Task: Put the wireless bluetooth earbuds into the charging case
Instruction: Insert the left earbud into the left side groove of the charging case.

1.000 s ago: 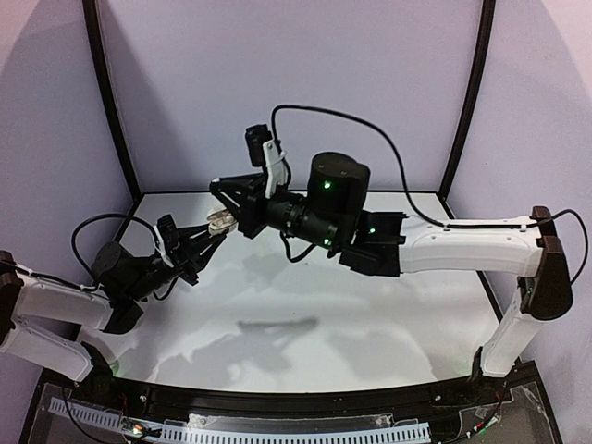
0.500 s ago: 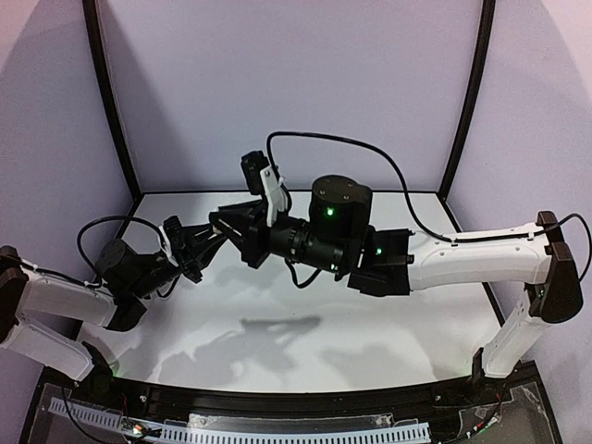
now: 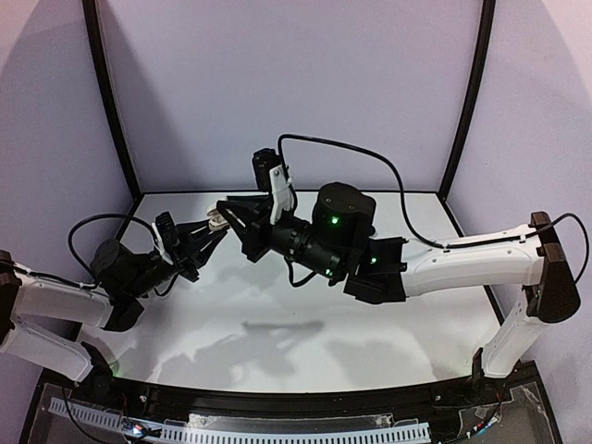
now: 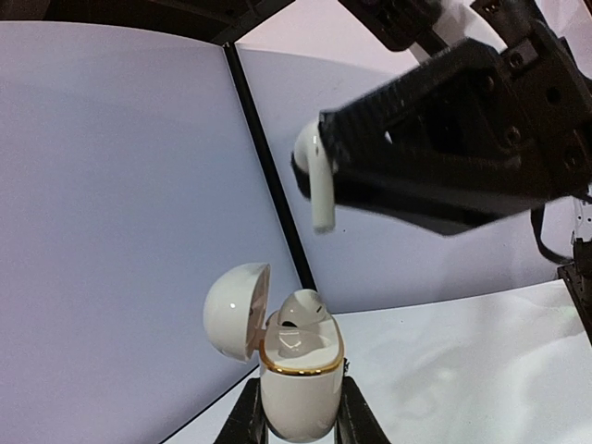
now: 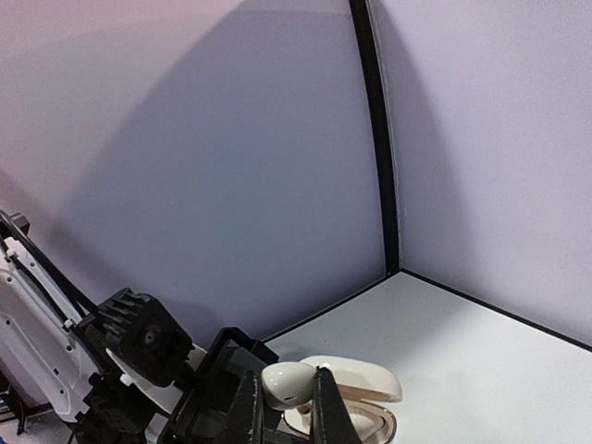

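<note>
My left gripper (image 4: 298,412) is shut on the lower body of a white charging case (image 4: 298,384) with a gold rim, held upright above the table. Its lid (image 4: 236,310) stands open to the left. One white earbud (image 4: 301,310) sits in the case's far socket. My right gripper (image 5: 289,407) is shut on a second white earbud (image 5: 289,384), which hangs stem-down (image 4: 314,185) above the open case, clear of it. In the top view the case (image 3: 215,222) shows just below and left of the right gripper (image 3: 225,209).
The white table (image 3: 305,296) lies below both arms, with lilac walls and black corner posts (image 3: 109,102) round it. The right arm's black wrist (image 3: 324,236) and cable (image 3: 370,153) cross the middle.
The right gripper, which had dropped close over the left gripper half a second ago, has lifted up and back a little, still holding its earbud. The left gripper keeps the case.
</note>
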Controlling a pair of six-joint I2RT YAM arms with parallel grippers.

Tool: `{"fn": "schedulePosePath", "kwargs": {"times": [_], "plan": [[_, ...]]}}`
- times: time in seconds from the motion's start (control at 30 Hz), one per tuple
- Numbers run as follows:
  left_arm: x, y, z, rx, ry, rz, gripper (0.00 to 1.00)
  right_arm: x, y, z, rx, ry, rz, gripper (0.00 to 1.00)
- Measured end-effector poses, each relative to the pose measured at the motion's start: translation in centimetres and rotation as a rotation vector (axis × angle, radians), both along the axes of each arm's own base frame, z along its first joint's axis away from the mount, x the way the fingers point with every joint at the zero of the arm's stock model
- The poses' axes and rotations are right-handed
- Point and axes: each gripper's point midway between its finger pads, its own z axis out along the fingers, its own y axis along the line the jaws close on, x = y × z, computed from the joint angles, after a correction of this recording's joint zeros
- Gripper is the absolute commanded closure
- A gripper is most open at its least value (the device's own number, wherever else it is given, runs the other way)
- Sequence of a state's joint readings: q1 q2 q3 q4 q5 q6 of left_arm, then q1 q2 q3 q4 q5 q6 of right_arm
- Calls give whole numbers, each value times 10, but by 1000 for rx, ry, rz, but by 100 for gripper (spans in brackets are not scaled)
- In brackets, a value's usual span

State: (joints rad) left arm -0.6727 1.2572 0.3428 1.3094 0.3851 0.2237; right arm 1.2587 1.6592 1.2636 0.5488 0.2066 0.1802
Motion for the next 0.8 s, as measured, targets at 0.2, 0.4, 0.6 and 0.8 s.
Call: {"fn": "schedulePosePath", "kwargs": {"times": [0.2, 0.4, 0.6, 0.8], "plan": [[2, -1, 6, -28, 19, 10, 99, 3, 5, -12, 6, 8, -6, 100], [1, -5, 7, -41, 28, 19, 99, 5, 3, -6, 45, 10, -20, 100], [4, -6, 9, -47, 29, 33, 99, 11, 4, -14, 56, 37, -65, 100], [7, -6, 9, -45, 25, 48, 99, 11, 11, -21, 52, 49, -80, 100]]}}
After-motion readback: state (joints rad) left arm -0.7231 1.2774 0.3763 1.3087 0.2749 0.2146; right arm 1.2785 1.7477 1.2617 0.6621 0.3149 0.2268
